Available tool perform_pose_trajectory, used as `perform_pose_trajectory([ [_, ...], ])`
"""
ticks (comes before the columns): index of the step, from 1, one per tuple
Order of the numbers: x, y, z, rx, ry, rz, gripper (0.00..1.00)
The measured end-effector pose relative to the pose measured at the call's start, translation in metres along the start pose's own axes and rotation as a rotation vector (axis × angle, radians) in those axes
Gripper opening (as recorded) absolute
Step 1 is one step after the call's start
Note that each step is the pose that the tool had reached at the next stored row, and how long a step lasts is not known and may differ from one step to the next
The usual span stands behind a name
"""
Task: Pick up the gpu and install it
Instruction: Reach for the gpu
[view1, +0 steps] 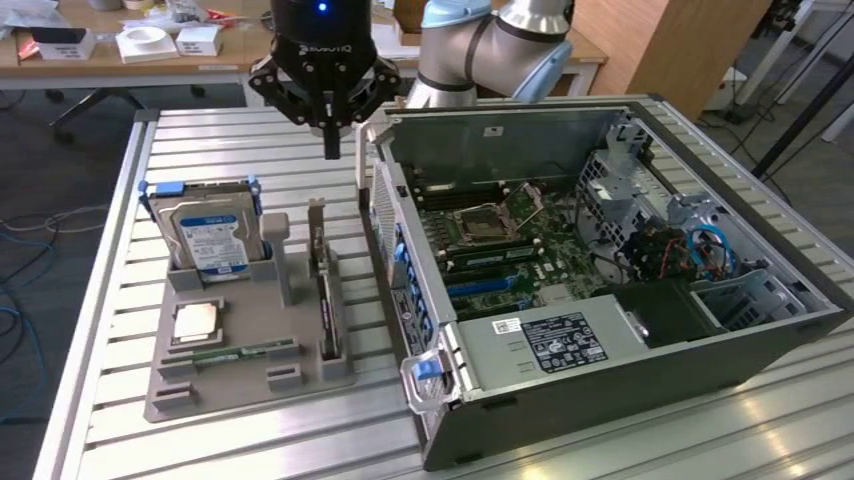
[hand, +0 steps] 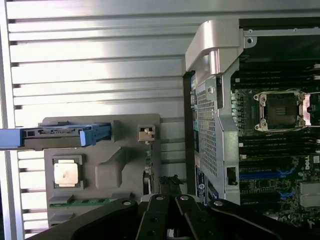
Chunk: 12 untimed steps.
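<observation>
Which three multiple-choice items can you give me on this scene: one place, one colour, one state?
1. Where is the gpu?
A. On the motherboard
B. Upright in the grey holder
C. In the gripper

2. What colour is the arm's gripper?
A. White
B. Orange
C. Black

3. How does the computer case stand?
A. Opened up, motherboard showing
B. Closed by a panel
C. Upside down, insides hidden

Key:
1 B: the card stands on edge in the grey holder, beside the case.
2 C: its body and linkages are black in the exterior view.
3 A: the CPU socket and slots are in plain sight.
</observation>
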<state>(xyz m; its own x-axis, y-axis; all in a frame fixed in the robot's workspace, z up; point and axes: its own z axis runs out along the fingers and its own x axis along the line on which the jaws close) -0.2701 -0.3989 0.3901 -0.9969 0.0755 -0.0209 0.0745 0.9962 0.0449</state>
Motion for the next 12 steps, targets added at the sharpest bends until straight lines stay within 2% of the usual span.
perform_pose_trajectory([
  [5, 0.0101, -0.0008, 0.0003, 0.0, 0.0016, 0.0, 0.1],
  [12, 0.0108, -0.0008, 0.0003, 0.0, 0.0017, 0.0, 0.1],
])
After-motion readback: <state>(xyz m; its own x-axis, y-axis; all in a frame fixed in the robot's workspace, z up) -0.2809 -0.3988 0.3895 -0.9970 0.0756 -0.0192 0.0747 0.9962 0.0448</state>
